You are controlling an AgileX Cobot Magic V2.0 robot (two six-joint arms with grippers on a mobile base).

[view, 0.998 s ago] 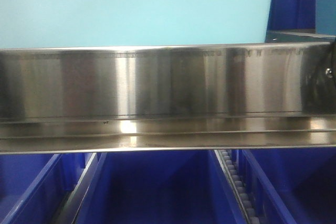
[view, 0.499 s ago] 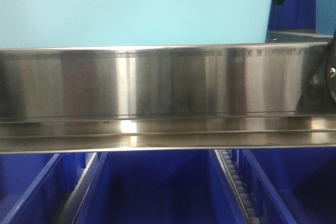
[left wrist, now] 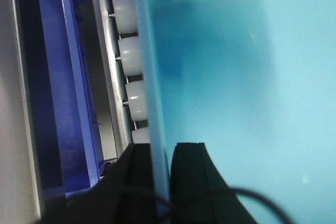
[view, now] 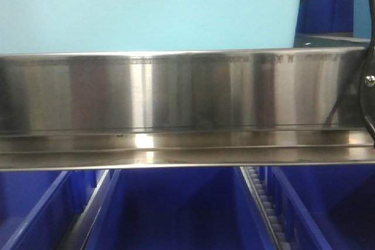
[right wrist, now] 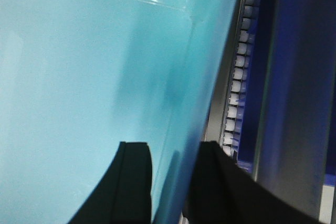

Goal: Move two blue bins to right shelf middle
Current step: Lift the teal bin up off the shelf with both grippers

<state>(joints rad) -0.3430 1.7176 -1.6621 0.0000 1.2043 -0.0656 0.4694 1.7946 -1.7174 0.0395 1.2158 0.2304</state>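
Pale blue bin (view: pixel 152 10) on the shelf above a steel rail (view: pixel 176 92), one wall grasped by left gripper (left wrist: pixel 163 149), other wall between spread fingers of right gripper (right wrist: pixel 170 149) — grip there impossible to tell, white rollers (left wrist: pixel 126 30) just beside, darker bins (view: pixel 176 215) below.

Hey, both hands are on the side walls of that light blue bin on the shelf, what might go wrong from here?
The left hand and right hand each straddle only a thin side wall of the light blue bin, so it might slip or tilt if lifted unevenly.
The steel rail crosses the bin's front; its base might catch there.
The rollers sit close beside the left hand and might snag it.
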